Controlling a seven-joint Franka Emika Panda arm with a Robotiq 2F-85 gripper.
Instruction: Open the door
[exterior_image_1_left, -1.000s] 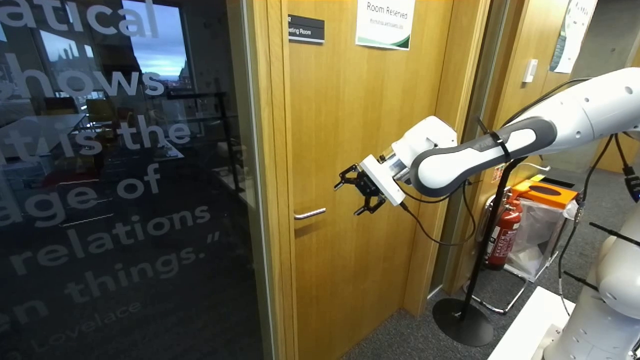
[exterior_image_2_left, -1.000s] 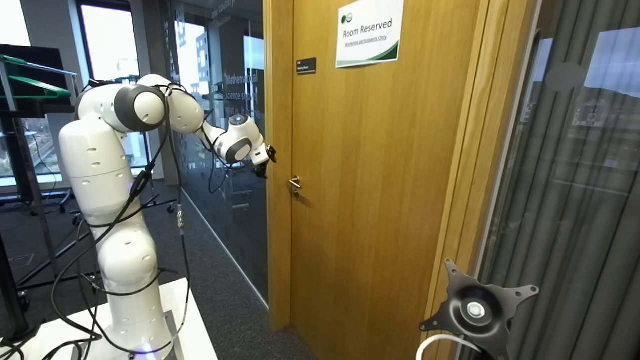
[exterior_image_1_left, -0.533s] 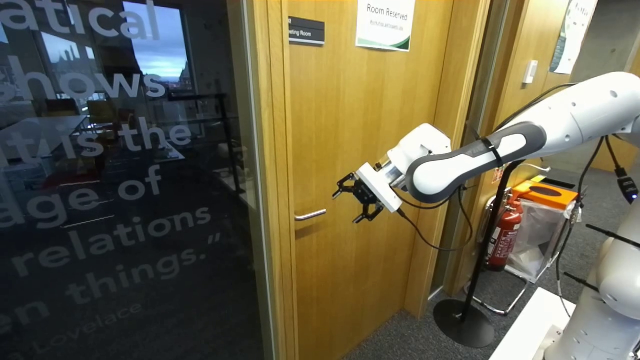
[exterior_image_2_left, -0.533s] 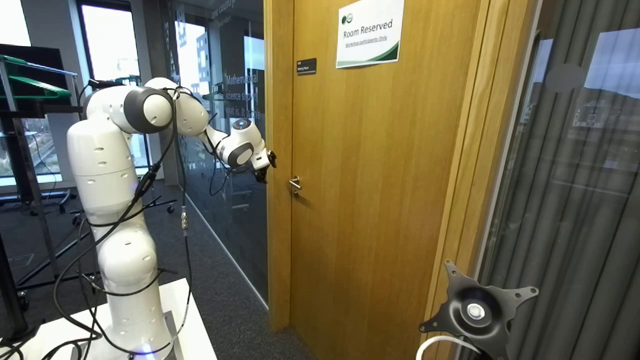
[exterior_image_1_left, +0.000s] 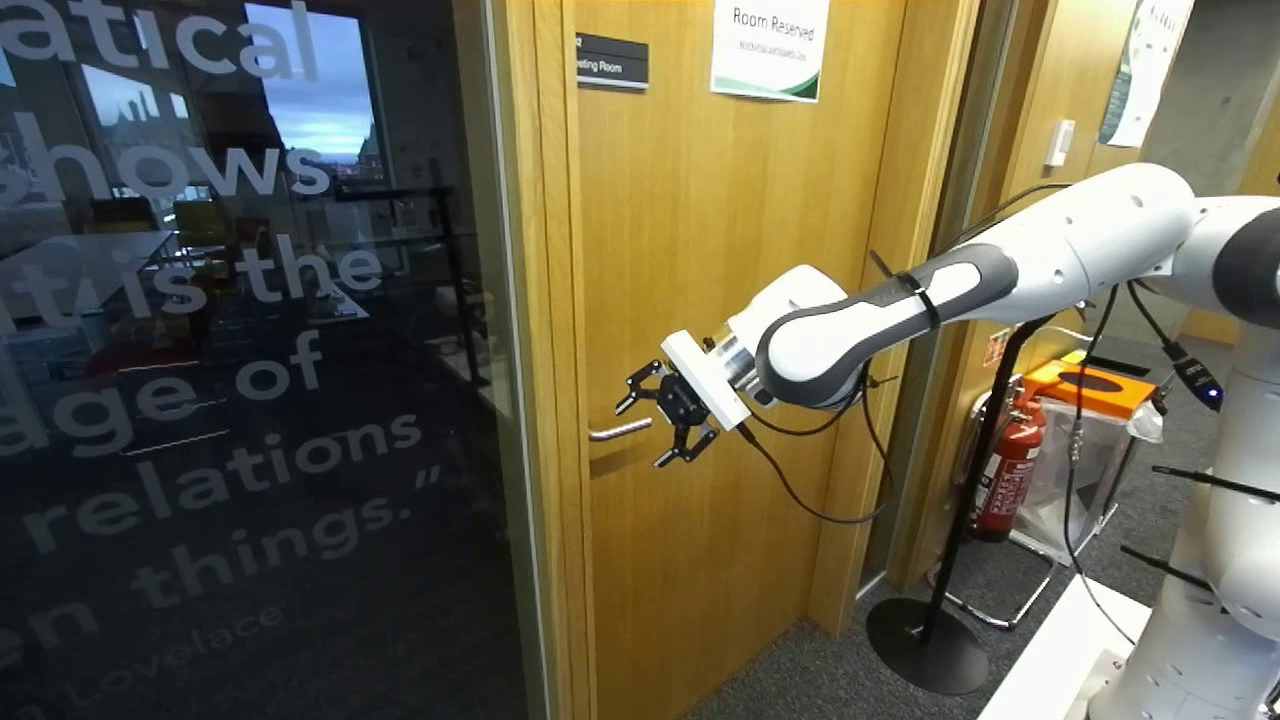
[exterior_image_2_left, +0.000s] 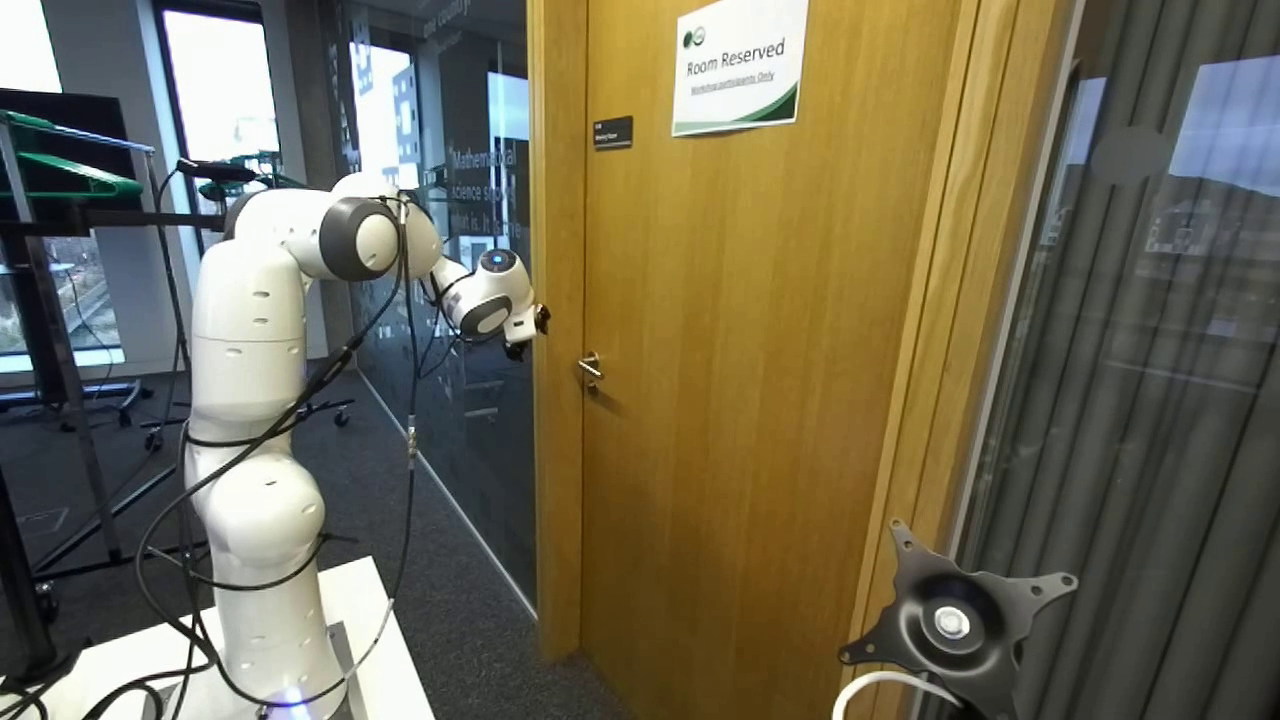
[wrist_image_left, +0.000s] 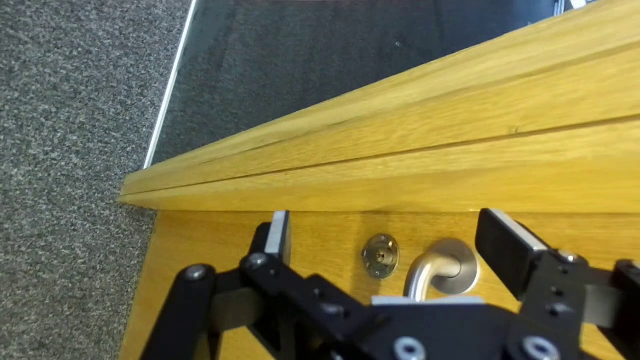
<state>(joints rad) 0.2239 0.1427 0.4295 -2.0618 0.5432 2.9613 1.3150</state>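
Note:
The tall light-brown door (exterior_image_1_left: 740, 220) is shut in its frame; it also shows in an exterior view (exterior_image_2_left: 740, 400) and the wrist view (wrist_image_left: 320, 240). It carries a dark plaque (exterior_image_1_left: 612, 62) and a white-green sign (exterior_image_2_left: 740, 65). The silver lever handle (exterior_image_1_left: 612, 432) is horizontal; it also shows in an exterior view (exterior_image_2_left: 590, 367). My gripper (exterior_image_1_left: 641, 436) is open and empty in front of the handle. In an exterior view the gripper (exterior_image_2_left: 528, 335) stands apart from it. In the wrist view the handle (wrist_image_left: 425, 272) appears between the spread fingers (wrist_image_left: 391, 232), its free end hidden by the palm.
A dark glass panel (exterior_image_1_left: 250, 400) with white lettering adjoins the door frame (wrist_image_left: 350, 125). A black stand (exterior_image_1_left: 925, 650), a fire extinguisher (exterior_image_1_left: 1010, 470) and an orange-topped bin (exterior_image_1_left: 1085, 390) are behind the arm. A black mounting plate (exterior_image_2_left: 950, 620) is near the camera.
The arm has swung over and lowered, bringing the gripper down and left toward the handle in an exterior view. The gripper stays open. The door and handle have not moved.

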